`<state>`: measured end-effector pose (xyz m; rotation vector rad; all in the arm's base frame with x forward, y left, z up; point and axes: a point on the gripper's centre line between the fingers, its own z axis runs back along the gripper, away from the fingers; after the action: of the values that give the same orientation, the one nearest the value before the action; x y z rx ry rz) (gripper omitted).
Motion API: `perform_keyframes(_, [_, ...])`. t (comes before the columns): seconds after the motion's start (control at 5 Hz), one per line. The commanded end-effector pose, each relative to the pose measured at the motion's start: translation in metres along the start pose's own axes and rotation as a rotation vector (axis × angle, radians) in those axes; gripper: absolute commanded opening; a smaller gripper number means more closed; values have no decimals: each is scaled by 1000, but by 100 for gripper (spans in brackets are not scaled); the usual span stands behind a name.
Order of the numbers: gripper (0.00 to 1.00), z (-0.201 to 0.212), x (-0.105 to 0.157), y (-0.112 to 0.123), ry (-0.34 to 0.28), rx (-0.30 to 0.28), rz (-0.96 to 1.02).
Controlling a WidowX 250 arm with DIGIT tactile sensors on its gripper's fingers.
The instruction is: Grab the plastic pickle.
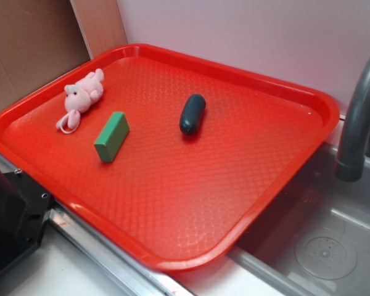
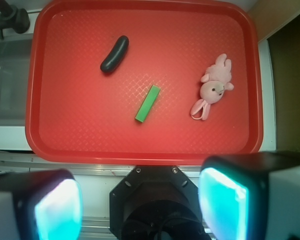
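Near the middle of the red tray [image 1: 172,203], a little toward its far side as you see it from the exterior view, lies the plastic pickle [image 1: 192,113], a smooth, very dark green oblong with rounded ends, flat on the tray floor and touching nothing else. From your wrist view the same pickle sits in the upper left part of the tray, angled with one end higher and to the right. Look next to the green block [image 1: 111,136], a light green rectangular piece lying on the tray floor, near the pickle but clearly apart from it; in the wrist view it rests close to the tray's centre, below and to the right of the pickle. Farther out you have the pink plush animal [image 1: 82,96], lying beyond the block toward the tray's corner, with a thin loop trailing from it; it is well apart from the pickle. Your gripper [image 2: 140,205] shows only in the wrist view, at the bottom edge: its two pale, glowing fingers [image 2: 57,210] stand wide apart, one at each lower corner, with nothing between them but the dark mount. It hovers off the near rim of the tray, well away from the pickle. Beside the tray you can see a grey sink [image 1: 333,246] with a dark grey tap [image 1: 357,123].
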<state>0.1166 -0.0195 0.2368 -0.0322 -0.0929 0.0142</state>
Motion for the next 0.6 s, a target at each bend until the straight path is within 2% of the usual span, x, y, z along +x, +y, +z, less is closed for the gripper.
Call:
perform_keyframes(0.0, [100,0,0,0,0,0,0])
perform_keyframes(0.4, [100,-18,19,-1,-12,-92,308])
